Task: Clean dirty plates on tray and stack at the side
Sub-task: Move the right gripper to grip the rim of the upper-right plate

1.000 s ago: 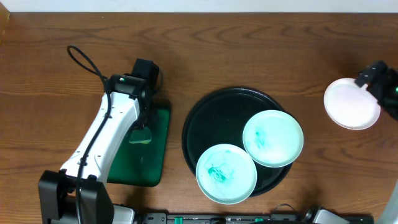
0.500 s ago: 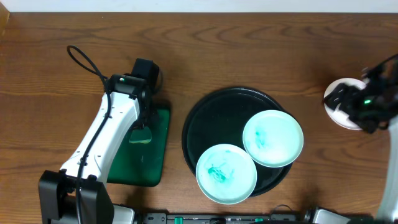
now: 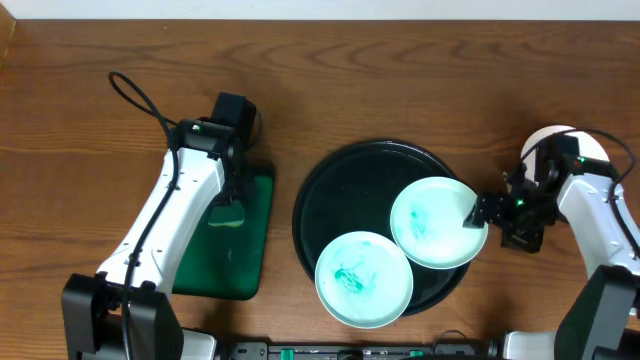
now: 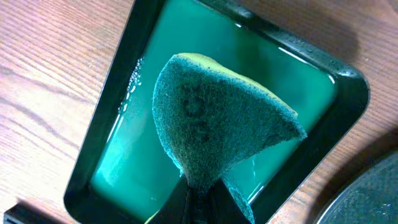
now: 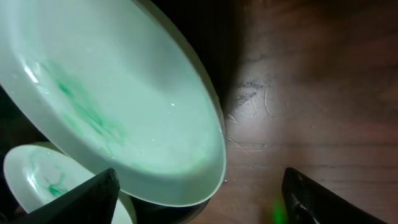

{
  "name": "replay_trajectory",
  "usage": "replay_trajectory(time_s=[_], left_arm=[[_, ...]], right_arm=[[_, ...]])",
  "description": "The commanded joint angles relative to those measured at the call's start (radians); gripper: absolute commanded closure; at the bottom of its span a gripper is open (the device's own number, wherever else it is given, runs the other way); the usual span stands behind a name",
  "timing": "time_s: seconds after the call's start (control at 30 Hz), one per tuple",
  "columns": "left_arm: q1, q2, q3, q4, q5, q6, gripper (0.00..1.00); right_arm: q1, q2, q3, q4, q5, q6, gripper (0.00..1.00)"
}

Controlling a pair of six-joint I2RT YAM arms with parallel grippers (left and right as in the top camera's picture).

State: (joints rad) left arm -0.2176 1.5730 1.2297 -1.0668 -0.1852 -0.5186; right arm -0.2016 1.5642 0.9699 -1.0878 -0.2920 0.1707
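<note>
Two teal-smeared white plates lie on the black tray (image 3: 340,190): one at its right (image 3: 435,222), one at its front (image 3: 363,280). A third white plate (image 3: 548,138) lies on the table at the far right, partly hidden by my right arm. My right gripper (image 3: 485,214) is open at the right plate's right rim. In the right wrist view that plate (image 5: 124,106) reaches between the spread fingers (image 5: 74,199) of the gripper (image 5: 199,208), and the front plate (image 5: 37,177) shows below it. My left gripper (image 4: 199,202) is shut on a green sponge (image 4: 217,118).
The sponge hangs over a dark-green rectangular tray (image 3: 255,250) left of the black tray, with liquid in it (image 4: 124,155). My left arm (image 3: 170,220) crosses above it. A black cable (image 3: 135,100) loops at the back left. The black tray's rim (image 4: 373,199) shows at the lower right.
My right gripper has moved left and forward from the white plate at the far right to the right rim of the tray's right plate. The left arm has not moved.
</note>
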Motion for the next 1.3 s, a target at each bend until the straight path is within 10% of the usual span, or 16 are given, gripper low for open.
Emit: replay_trajectory(time_s=[0.0, 0.47, 0.7, 0.8, 1.27], left_arm=[[0.005, -0.006, -0.005, 0.008, -0.005, 0.014, 0.93], [0.005, -0.006, -0.005, 0.010, -0.005, 0.018, 0.93], [0.005, -0.006, -0.005, 0.011, 0.021, 0.018, 0.93], [0.005, -0.006, -0.005, 0.011, 0.021, 0.018, 0.93], [0.005, -0.006, -0.005, 0.011, 0.021, 0.018, 0.93]], right_arm=[[0.005, 0.003, -0.005, 0.016, -0.004, -0.010, 0.25], [0.005, 0.007, -0.144, 0.217, -0.001, 0.119, 0.34], [0.006, 0.007, -0.160, 0.243, -0.004, 0.121, 0.90], [0.006, 0.007, -0.160, 0.241, -0.004, 0.121, 0.98], [0.045, -0.049, -0.132, 0.188, -0.014, 0.029, 0.99]])
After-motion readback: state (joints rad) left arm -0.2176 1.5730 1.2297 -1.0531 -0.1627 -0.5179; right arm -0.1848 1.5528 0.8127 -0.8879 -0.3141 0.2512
